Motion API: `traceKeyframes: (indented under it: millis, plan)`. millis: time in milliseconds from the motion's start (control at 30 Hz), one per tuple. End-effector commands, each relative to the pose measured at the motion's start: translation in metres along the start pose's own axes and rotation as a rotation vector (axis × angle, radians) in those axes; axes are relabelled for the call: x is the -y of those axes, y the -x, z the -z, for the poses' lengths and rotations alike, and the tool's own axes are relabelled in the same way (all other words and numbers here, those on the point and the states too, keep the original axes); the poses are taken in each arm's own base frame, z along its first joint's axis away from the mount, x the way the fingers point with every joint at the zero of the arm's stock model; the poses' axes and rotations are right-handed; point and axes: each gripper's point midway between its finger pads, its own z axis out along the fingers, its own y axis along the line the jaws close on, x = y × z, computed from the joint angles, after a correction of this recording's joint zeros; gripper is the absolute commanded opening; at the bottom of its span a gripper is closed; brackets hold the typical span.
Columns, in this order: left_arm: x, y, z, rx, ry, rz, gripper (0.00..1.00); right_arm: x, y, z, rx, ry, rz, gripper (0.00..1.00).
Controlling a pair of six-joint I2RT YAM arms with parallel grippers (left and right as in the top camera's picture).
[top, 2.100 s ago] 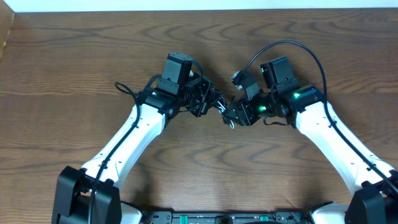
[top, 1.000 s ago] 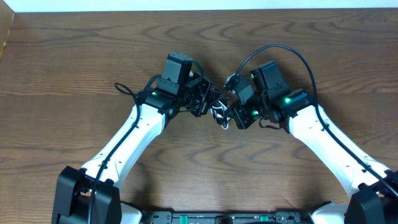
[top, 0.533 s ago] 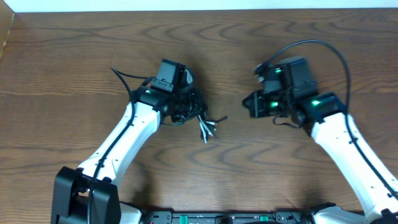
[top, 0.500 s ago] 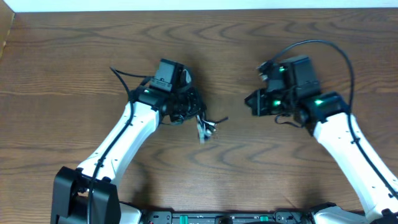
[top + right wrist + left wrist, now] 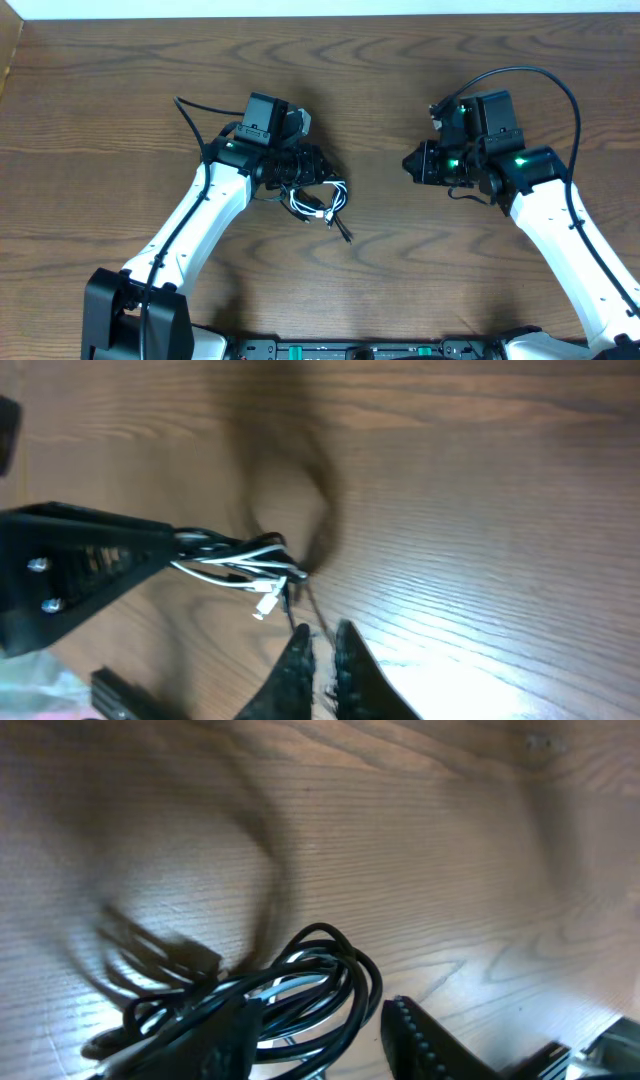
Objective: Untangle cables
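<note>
The black and white cables [image 5: 318, 198] hang tangled in a small coiled bundle above the wooden table, with a black end trailing toward [image 5: 343, 230]. My left gripper [image 5: 305, 180] hovers right at the bundle's upper left. In the left wrist view the black loops [image 5: 320, 975] sit between the parted fingers, resting against the left one, with a gap before the right finger [image 5: 420, 1040]; this gripper [image 5: 318, 1010] is open. My right gripper [image 5: 408, 165] is well to the right of the bundle, shut [image 5: 320, 632] with nothing seen in it. Its camera sees the cables [image 5: 240, 570] and a white plug [image 5: 265, 610].
Wooden table [image 5: 100, 100] all around. Thick black leads [image 5: 555, 85] loop over each arm: one by the left wrist [image 5: 190, 110], one arcing over the right arm. The table's far edge runs along the top [image 5: 320, 14].
The two grippers pulled apart: the right one withdrew to the right, the left one shifted back left. The left jaws opened and the bundle now hangs lower, still above the table.
</note>
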Motion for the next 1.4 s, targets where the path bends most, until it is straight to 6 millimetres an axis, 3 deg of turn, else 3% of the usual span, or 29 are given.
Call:
traceKeyframes:
  millis: [0,267,367,567,733,833,1000,1367]
  plan:
    - [-0.006,0.003,0.004,0.022,0.045,-0.039,0.50,0.008,0.001,0.002,0.016,-0.056,0.012,0.11]
    - [-0.028,0.011,0.007,0.069,0.172,-0.033,0.61,0.018,-0.001,0.002,0.008,-0.105,0.038,0.34]
    - [-0.036,0.014,0.009,0.091,0.219,-0.025,0.71,0.023,-0.001,0.003,0.012,-0.132,0.036,0.40]
    - [-0.047,0.019,0.012,0.124,0.280,0.018,0.73,0.024,0.000,0.003,0.017,-0.142,0.036,0.52]
    - [-0.070,0.002,0.017,0.093,0.395,0.162,0.73,0.024,-0.001,0.003,0.015,-0.141,0.036,0.55]
    - [-0.083,-0.015,0.011,0.041,0.440,0.227,0.69,0.024,-0.001,0.003,0.015,-0.142,0.036,0.56]
    - [-0.098,-0.036,-0.003,-0.011,0.481,0.330,0.53,0.024,-0.001,0.003,0.014,-0.142,0.036,0.55]
    - [-0.102,-0.065,-0.022,-0.117,0.546,0.372,0.43,0.026,-0.004,0.003,0.000,-0.147,0.054,0.56]
